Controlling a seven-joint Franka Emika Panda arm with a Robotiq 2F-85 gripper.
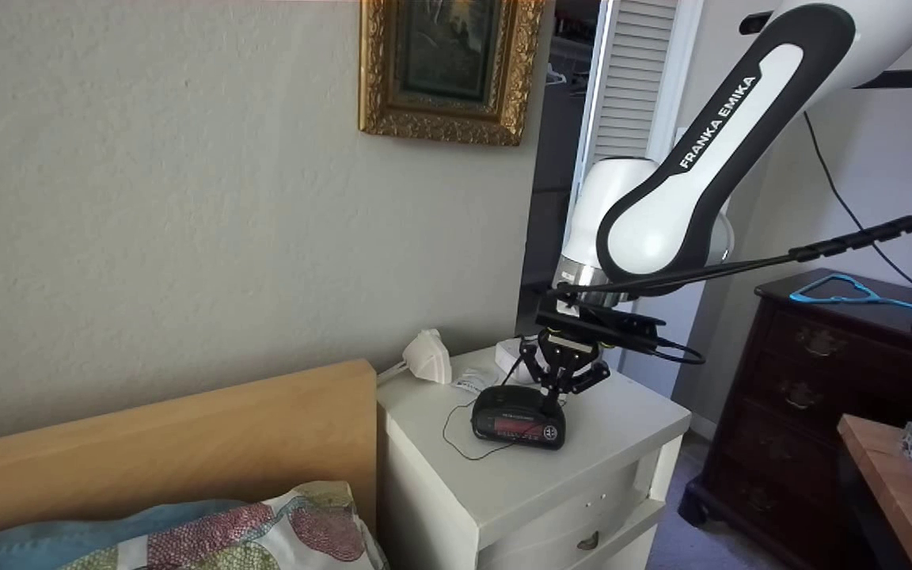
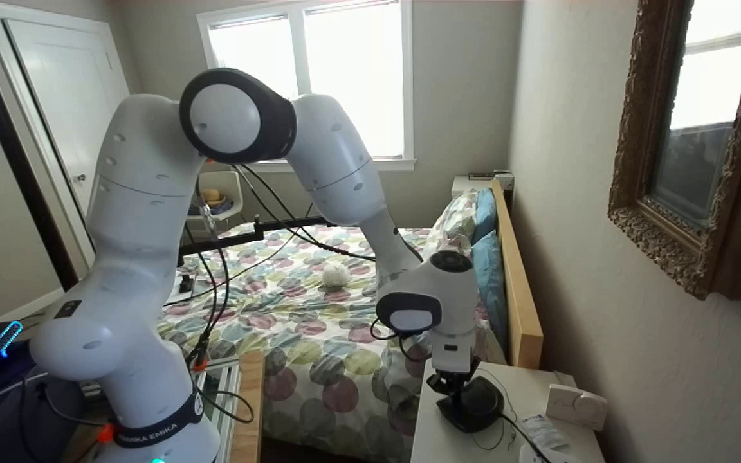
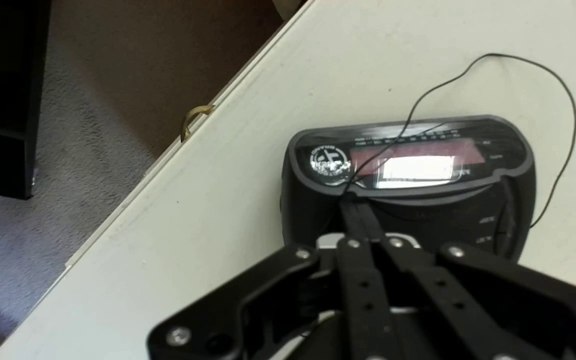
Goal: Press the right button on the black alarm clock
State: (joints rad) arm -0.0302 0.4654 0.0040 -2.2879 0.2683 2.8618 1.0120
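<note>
The black alarm clock [image 1: 503,408] sits on the white nightstand [image 1: 610,443], its dark face with a reddish display toward the camera. It also shows in an exterior view [image 2: 483,402] and in the wrist view [image 3: 448,212]. My gripper [image 1: 553,398] points down at the clock's top, on the right-hand side as seen from the face. In the wrist view the gripper [image 3: 355,202] is shut, its fingertips together with nothing visible between them, over the clock's top just behind the face. Contact is hard to tell. The fingers hide part of the top, and any button under them.
A thin black wire [image 3: 570,125] loops around the clock and passes by the fingertips. A white mask-like object [image 1: 428,358], a small packet [image 1: 474,380] and a white box [image 1: 510,360] lie behind the clock. The wooden headboard [image 1: 266,412] stands beside the nightstand.
</note>
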